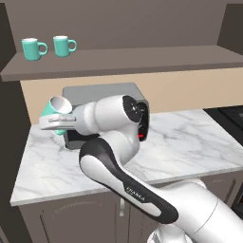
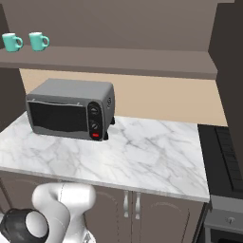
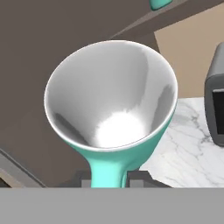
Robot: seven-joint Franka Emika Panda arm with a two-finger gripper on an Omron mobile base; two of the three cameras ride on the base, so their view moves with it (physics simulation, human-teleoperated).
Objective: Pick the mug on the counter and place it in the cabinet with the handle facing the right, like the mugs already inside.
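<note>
We see the small teal mug (image 1: 53,108), white inside, lifted off the white grey-veined marble counter (image 1: 190,142) and tilted with its mouth up and toward us, clamped by its handle between the gripper's (image 1: 56,121) fingers, below the grey-brown cabinet (image 1: 142,59) shelf.

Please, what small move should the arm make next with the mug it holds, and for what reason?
Probably lift it higher. The gripper is shut on the mug, which hangs tilted above the counter, well below the cabinet shelf where the two mugs stand. It likely has to clear the shelf edge before moving in.
</note>
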